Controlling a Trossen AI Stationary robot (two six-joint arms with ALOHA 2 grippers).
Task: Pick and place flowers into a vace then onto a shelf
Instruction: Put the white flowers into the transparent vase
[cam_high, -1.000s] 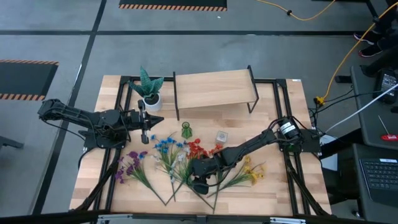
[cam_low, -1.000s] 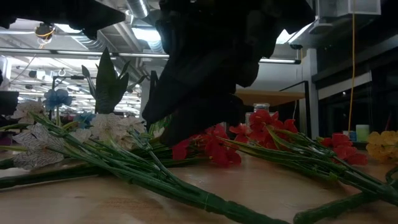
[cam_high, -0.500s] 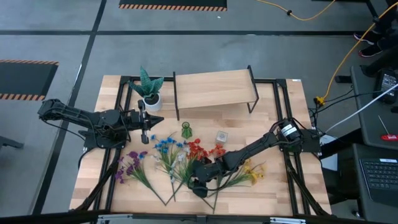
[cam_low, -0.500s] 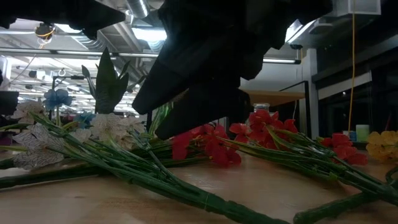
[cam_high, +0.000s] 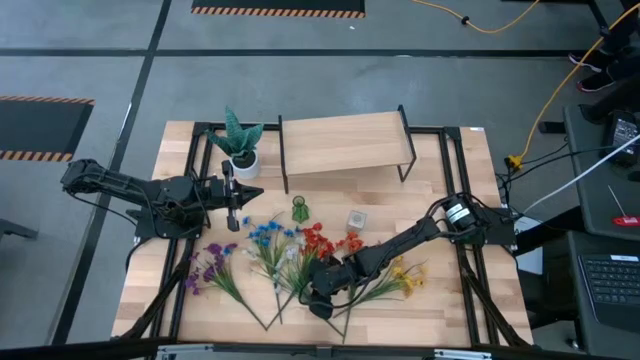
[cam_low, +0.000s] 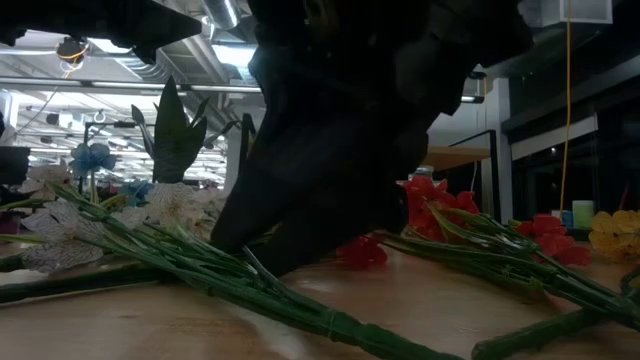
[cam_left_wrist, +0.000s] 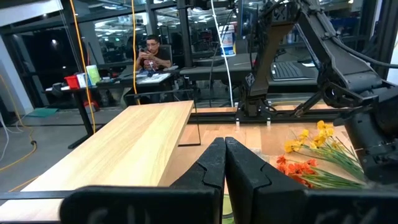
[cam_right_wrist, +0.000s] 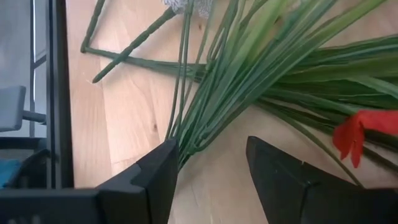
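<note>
Your right gripper (cam_high: 318, 291) has dropped lower since a second ago, almost straight down; its fingers (cam_right_wrist: 155, 177) stand apart over the green stems, gripping nothing, though one seems to touch them. The flowers (cam_high: 300, 250) lie fanned on the pale wood table (cam_high: 450, 310), thin plastic sprigs with red, blue, purple and yellow blossoms. The left gripper (cam_high: 233, 205) waits closed and empty near the shelf (cam_high: 345, 143), a light board on black legs. A person (cam_left_wrist: 151, 55) sits beyond.
</note>
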